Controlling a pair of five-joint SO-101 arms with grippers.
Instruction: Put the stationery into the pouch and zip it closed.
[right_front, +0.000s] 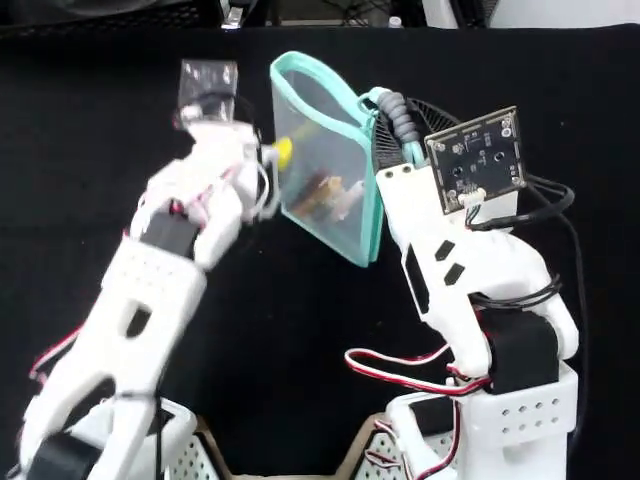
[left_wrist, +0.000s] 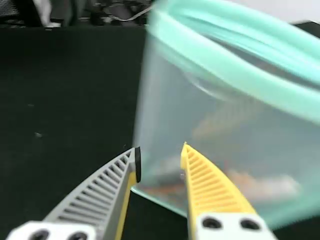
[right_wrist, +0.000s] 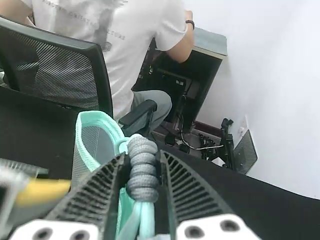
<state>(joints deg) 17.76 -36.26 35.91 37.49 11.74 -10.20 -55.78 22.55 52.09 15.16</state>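
There's the right pincer clenched on the grey ribbed loop, the pouch hanging off it with stationery inside, and the left pincer spread open just beside the clear wall, where a clumsy nudge could swing the unzipped mouth and spill everything!

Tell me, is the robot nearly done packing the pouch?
Nearly. Done: stationery shows through the clear side of the pouch. In hand: the right pincer is shut on the grey pull, and the left pincer is open beside the pouch. Left: the teal mouth looks open, so it needs zipping shut.
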